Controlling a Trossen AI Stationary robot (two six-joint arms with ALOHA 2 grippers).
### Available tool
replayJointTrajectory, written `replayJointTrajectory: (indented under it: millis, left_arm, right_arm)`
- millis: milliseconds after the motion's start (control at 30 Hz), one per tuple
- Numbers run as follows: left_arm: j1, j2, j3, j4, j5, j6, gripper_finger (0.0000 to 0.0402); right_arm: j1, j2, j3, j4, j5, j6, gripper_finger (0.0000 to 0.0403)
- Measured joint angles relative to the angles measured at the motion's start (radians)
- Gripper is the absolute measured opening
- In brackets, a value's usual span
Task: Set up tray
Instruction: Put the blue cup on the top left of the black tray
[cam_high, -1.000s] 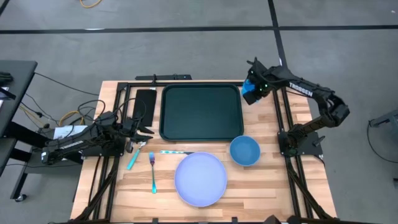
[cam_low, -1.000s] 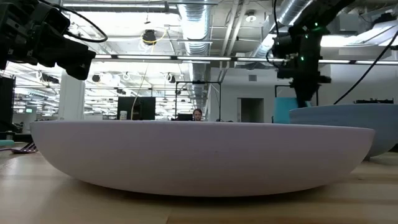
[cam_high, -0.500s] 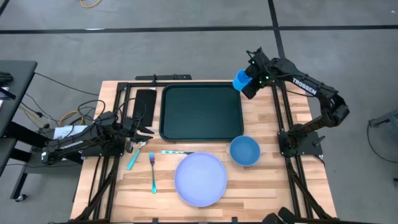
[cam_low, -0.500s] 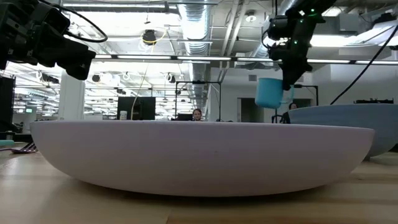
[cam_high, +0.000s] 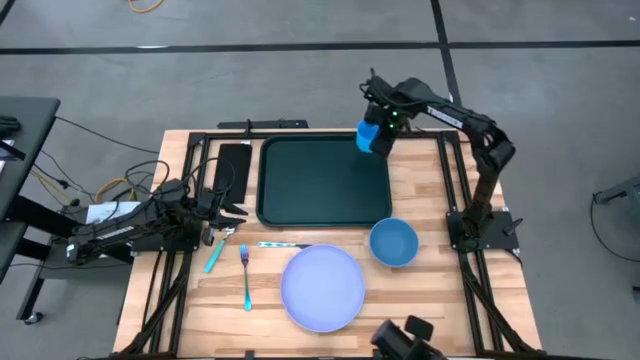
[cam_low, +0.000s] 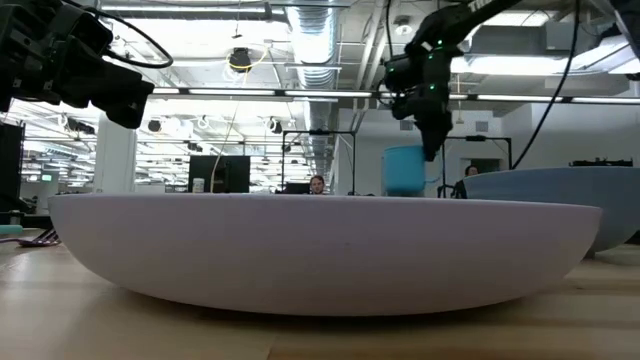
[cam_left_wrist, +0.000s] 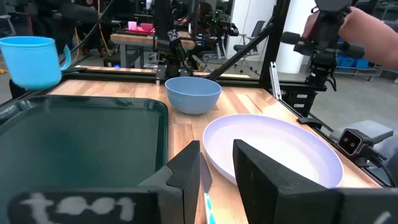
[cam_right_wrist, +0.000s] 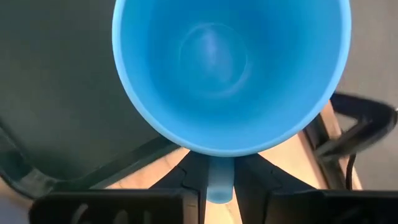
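Observation:
The dark green tray (cam_high: 323, 180) lies flat at the table's far middle. My right gripper (cam_high: 385, 122) hovers over the tray's far right corner, shut on a light blue cup (cam_high: 369, 137), which also shows in the low view (cam_low: 405, 170) and the left wrist view (cam_left_wrist: 34, 59). My left gripper (cam_high: 232, 210) waits raised by the tray's left side, open by a narrow gap (cam_left_wrist: 216, 144), touching nothing. My right gripper pinches the cup's handle (cam_right_wrist: 219, 177) between its two fingers, which come from above, slanting in from the table's right. The cup (cam_right_wrist: 230, 68) is upright with its mouth up, beside and below the fingers. It is lifted clear above the tray's far right corner.
A lavender plate (cam_high: 322, 287) and a blue bowl (cam_high: 393, 242) sit near the tray's near edge. A teal fork (cam_high: 245, 277), spoon (cam_high: 215, 252) and knife (cam_high: 283, 244) lie left of the plate. A small black rectangle (cam_high: 232, 168) lies left of the tray.
My right gripper has carried the cup toward the table's left, from beyond the tray's far right corner to above that corner. The cup has stayed upright in the hold.

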Motion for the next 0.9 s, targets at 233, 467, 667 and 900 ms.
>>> replayJointTrajectory:
  millis: [233,467,667,900]
  left_arm:
    - [0.000,0.000,0.000,0.000,0.000,0.000,0.0084]
    - [0.000,0.000,0.000,0.000,0.000,0.000,0.0084]
    - [0.000,0.000,0.000,0.000,0.000,0.000,0.0084]
    - [0.000,0.000,0.000,0.000,0.000,0.000,0.0084]
  right_arm:
    - [0.006,0.046,-0.002,0.013,0.003,-0.036,0.0046]
    - [0.005,0.053,-0.002,0.035,0.001,-0.036,0.0048]
    - [-0.006,0.054,-0.012,0.054,-0.033,-0.036,0.0049]
    - [-0.021,0.054,-0.012,0.067,-0.052,-0.034,0.0048]
